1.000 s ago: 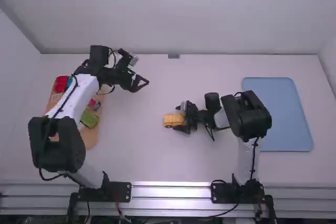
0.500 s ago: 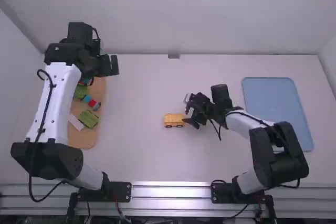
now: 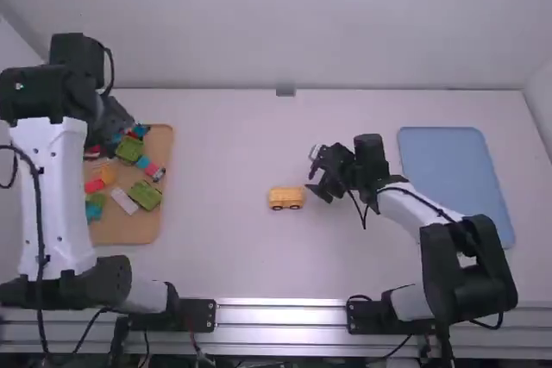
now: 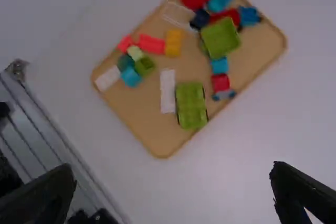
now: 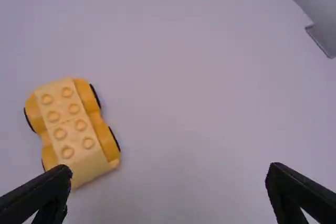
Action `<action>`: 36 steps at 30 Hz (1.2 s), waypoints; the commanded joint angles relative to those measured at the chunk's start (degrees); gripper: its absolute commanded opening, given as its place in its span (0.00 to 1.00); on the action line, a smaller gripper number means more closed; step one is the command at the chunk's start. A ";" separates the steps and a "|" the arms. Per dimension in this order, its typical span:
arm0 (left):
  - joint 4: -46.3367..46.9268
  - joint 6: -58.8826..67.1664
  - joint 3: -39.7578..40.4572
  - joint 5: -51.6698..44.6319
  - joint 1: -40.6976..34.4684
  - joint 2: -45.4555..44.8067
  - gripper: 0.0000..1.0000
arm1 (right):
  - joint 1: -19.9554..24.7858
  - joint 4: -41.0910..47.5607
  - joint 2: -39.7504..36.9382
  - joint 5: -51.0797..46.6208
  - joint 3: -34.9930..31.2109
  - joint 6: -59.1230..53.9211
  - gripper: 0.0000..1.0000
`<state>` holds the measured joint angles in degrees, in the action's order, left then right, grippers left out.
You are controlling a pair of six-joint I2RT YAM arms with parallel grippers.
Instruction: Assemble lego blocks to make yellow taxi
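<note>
On the white table point(image 5: 210, 93) in the right wrist view, the yellow toy car point(image 5: 71, 129) sits with a studded pale-yellow top and black wheels. The right gripper point(image 5: 170, 172) has its fingers wide apart with nothing pinched, the car lying off to one side near one fingertip. If the fingers came down without lining up first, that tip could strike the roof. The seam across the top is readable here, whereas the high view gives the car too small for it.

In the left wrist view, the left gripper point(image 4: 173, 170) also has its fingers spread and unloaded, facing the tan tray point(image 4: 157, 148). The orange-yellow block point(image 4: 173, 43) adjoins a pink-red brick point(image 4: 151, 44); a loose pinch there could take both or shove the neighbour. The white brick point(image 4: 168, 91) lies close to the green wheeled base point(image 4: 191, 106), with the same danger. This view lays out parts that the left arm partly covers from above.

In the high view, the car stands upright in mid-table, just beside the right gripper but apart from it, a gap the wrist view leaves hard to judge. Nothing braces the car, so an off-centre press with a new piece would probably slide or tip it.
</note>
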<state>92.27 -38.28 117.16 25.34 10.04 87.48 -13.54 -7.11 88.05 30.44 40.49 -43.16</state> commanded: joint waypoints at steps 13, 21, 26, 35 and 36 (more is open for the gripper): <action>-9.70 9.99 -8.66 -8.79 18.53 -2.73 0.99 | 4.26 5.11 -15.41 -0.31 -0.02 5.60 0.99; -23.58 25.66 -16.22 -23.41 26.95 2.91 0.99 | 4.13 5.66 -18.58 -0.26 -0.02 5.68 0.99; -26.73 29.33 -15.91 -23.80 26.56 12.94 0.99 | 3.50 5.49 -18.73 -0.09 -0.02 5.92 0.99; -31.06 31.76 -12.37 -26.40 26.93 29.55 0.88 | -0.50 4.42 -18.73 -4.46 -0.02 8.83 0.99; -32.06 32.17 -12.28 -26.40 26.93 31.04 0.80 | -0.92 4.52 -18.73 -5.18 -0.02 8.90 0.99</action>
<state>60.05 -7.33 103.13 -0.27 36.91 117.54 -13.91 -2.66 70.32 27.24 40.49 -35.64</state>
